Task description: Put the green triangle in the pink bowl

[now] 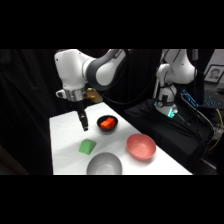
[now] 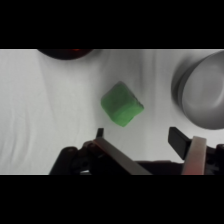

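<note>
The green triangle (image 1: 87,146) lies flat on the white table (image 1: 65,135), between the black bowl and the grey bowl. In the wrist view the green triangle (image 2: 121,104) sits just beyond the fingers, slightly left of centre. My gripper (image 1: 84,125) hangs above the table, a little behind the triangle and apart from it. In the wrist view my gripper (image 2: 137,136) stands open with nothing between its fingers. The pink bowl (image 1: 141,147) rests at the right side of the table, empty as far as I can see.
A small black bowl (image 1: 107,123) holding an orange-red piece stands behind the triangle. A grey bowl (image 1: 104,164) sits at the front edge; the grey bowl (image 2: 202,90) fills the wrist view's right. Dark cloth and cables lie to the table's right.
</note>
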You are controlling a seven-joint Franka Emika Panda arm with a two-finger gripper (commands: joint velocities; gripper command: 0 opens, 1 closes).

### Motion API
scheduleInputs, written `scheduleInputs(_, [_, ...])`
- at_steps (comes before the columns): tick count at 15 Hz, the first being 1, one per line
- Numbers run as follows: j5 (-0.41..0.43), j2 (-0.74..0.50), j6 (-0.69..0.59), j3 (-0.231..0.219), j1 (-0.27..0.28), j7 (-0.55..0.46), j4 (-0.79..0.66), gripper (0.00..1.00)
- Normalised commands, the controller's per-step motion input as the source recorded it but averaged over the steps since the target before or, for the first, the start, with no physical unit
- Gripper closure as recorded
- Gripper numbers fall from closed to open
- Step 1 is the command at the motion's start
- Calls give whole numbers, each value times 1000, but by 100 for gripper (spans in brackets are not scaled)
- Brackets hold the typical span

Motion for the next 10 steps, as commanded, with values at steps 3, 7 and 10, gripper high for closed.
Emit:
scheduleInputs(3, [111,337,86,6,-41,-11,371,0])
scheduleInputs(7, [110,265,83,17,-29,-1,278,0])
scheduleInputs(10, [109,184,122,31,-22,8,152,0])
